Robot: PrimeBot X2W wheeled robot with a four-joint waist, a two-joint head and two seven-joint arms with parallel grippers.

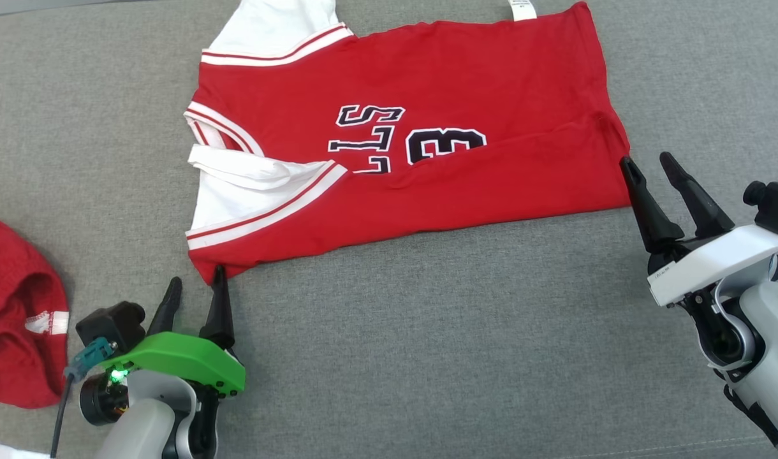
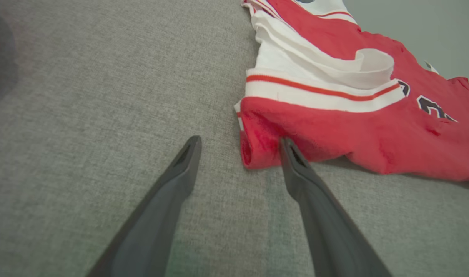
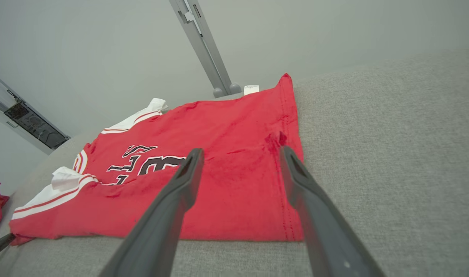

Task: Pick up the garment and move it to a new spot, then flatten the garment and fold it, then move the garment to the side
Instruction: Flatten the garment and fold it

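The garment (image 1: pixel 427 127) is a red jersey with white trim and black lettering. It lies sideways on the grey fabric surface, its near long edge folded over toward the middle. My left gripper (image 1: pixel 198 275) stands open at the garment's near left corner, one fingertip touching the red hem. The left wrist view shows that rolled corner (image 2: pixel 257 146) between the open gripper's (image 2: pixel 241 140) fingers. My right gripper (image 1: pixel 646 158) is open at the near right corner, holding nothing. In the right wrist view that open gripper (image 3: pixel 241 150) hovers over the garment (image 3: pixel 219 127) beside its stitched side hem.
Another red cloth (image 1: pixel 13 319) lies bunched at the far left edge of the grey surface (image 1: pixel 427 357). A white label (image 1: pixel 521 9) sticks out at the garment's far edge. A grey metal post (image 3: pixel 203 46) rises behind the surface.
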